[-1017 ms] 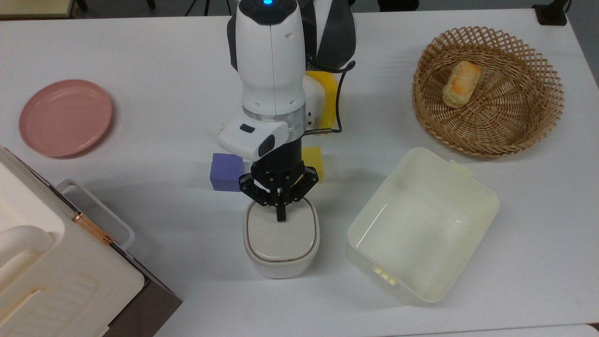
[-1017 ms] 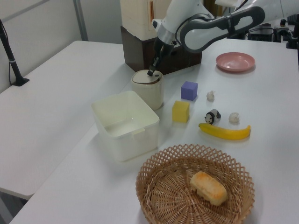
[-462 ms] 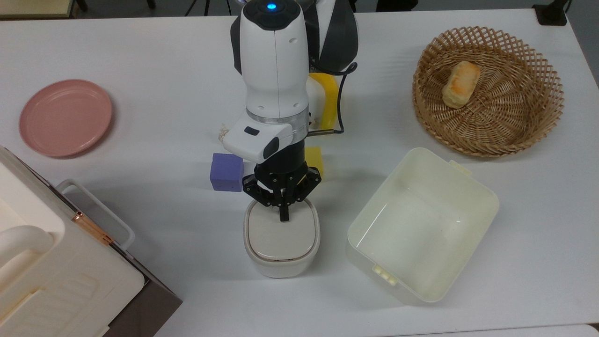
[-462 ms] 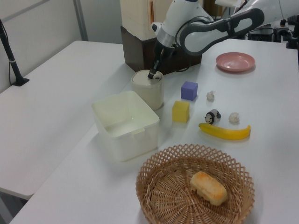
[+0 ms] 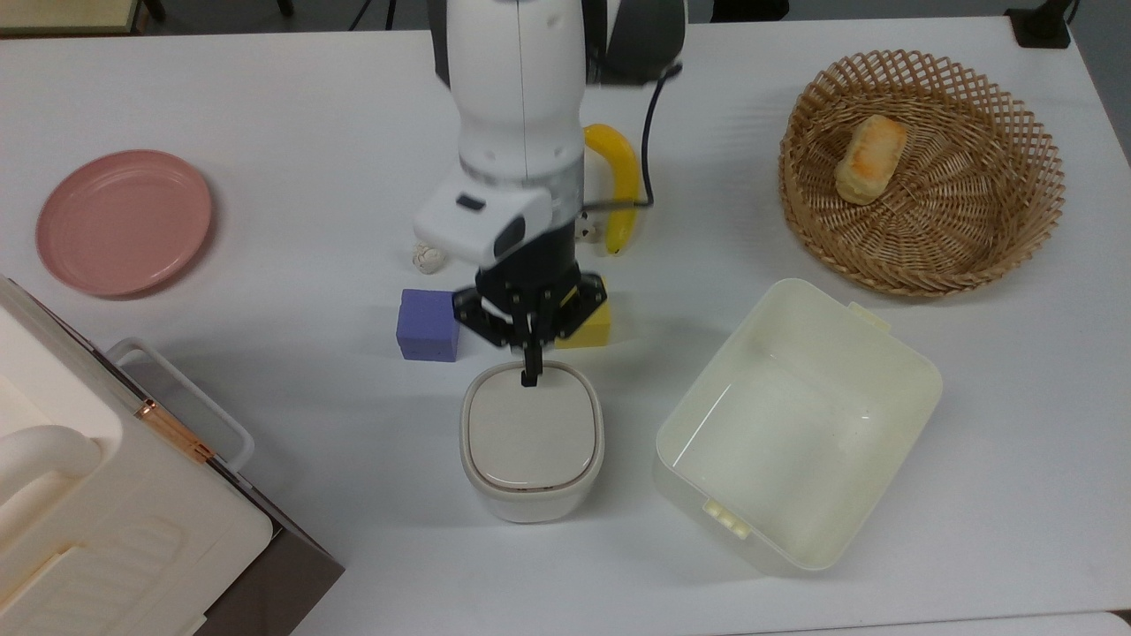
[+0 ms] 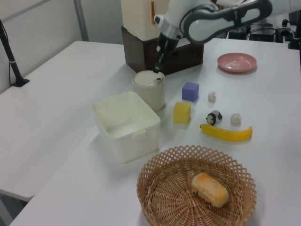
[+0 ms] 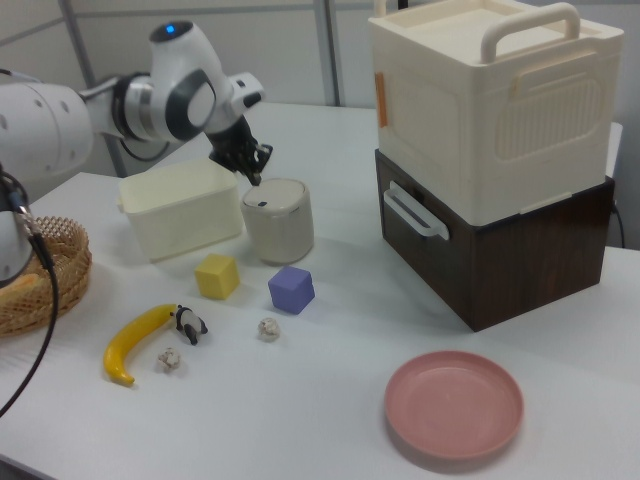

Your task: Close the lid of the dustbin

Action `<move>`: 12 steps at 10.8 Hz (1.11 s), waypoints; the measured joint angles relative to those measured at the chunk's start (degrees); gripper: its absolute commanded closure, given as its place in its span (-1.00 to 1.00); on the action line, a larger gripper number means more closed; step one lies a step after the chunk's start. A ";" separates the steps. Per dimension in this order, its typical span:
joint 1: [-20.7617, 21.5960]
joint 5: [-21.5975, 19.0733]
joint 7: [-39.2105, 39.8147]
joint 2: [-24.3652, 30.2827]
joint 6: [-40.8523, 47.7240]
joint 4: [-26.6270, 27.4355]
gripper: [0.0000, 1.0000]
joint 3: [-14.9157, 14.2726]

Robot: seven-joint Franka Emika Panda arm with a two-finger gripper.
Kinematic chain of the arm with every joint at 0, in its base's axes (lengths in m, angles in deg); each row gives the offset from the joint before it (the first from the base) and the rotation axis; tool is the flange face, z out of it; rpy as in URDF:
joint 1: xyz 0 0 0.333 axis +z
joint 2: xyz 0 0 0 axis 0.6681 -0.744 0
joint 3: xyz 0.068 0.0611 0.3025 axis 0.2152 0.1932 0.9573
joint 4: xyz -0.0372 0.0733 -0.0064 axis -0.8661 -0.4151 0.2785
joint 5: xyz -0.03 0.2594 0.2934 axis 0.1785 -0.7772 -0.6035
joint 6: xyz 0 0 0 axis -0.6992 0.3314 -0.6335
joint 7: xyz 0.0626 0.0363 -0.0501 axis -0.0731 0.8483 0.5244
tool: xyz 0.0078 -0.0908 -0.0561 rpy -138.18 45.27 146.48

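While the gripper (image 5: 530, 378) hovers over the far edge of the dustbin (image 5: 531, 481), I see its fingers pressed together with nothing between them. On my feed the lid (image 5: 531, 435) lies flat in the dustbin's rim, closed. Beside the dustbin sit a purple cube (image 5: 428, 325), a yellow cube (image 5: 590, 329) and the cream tub (image 5: 910, 375).

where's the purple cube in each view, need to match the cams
Top view: purple cube left of centre, up-left of the dustbin.
Left view: right of the dustbin.
Right view: centre, below the dustbin.
Shared landmark: the dustbin.
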 measured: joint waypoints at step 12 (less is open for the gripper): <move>-4.78 0.00 0.53 23.81 40.76 4.31 0.15 -0.77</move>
